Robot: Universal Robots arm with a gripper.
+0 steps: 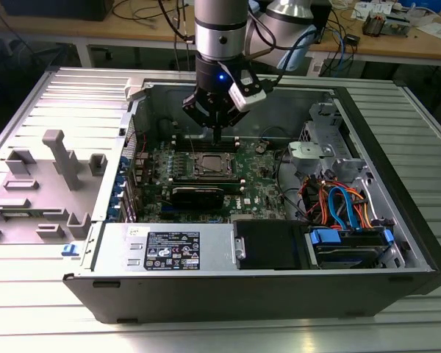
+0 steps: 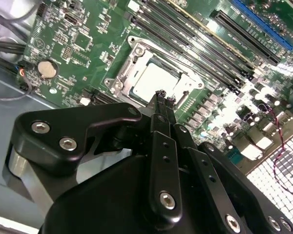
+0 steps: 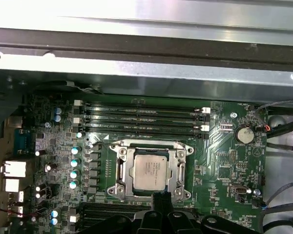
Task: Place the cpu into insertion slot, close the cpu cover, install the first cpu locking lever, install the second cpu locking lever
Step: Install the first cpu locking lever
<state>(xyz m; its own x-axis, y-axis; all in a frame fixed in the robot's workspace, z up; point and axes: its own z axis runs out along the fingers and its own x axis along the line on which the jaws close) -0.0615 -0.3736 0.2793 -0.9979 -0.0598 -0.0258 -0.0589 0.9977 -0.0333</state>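
Observation:
The cpu (image 3: 149,169) lies flat in the insertion slot (image 3: 118,191) on the green board, its silver top showing. The cpu cover (image 3: 178,168) is down around it, framing the chip through its window. My gripper (image 2: 164,96) hangs just above the socket's edge, its two thin fingertips pressed together with nothing between them. In the exterior view the gripper (image 1: 217,134) stands upright over the cpu (image 1: 209,163) inside the open computer case. I cannot tell how the locking levers stand.
Long black memory slots (image 3: 141,119) run beside the socket. A coin battery (image 3: 242,134) sits near the board's edge. Drive bays and coloured cables (image 1: 338,206) fill the exterior view's right of the case (image 1: 397,132). A grey plastic fixture (image 1: 55,158) stands outside at the exterior view's left.

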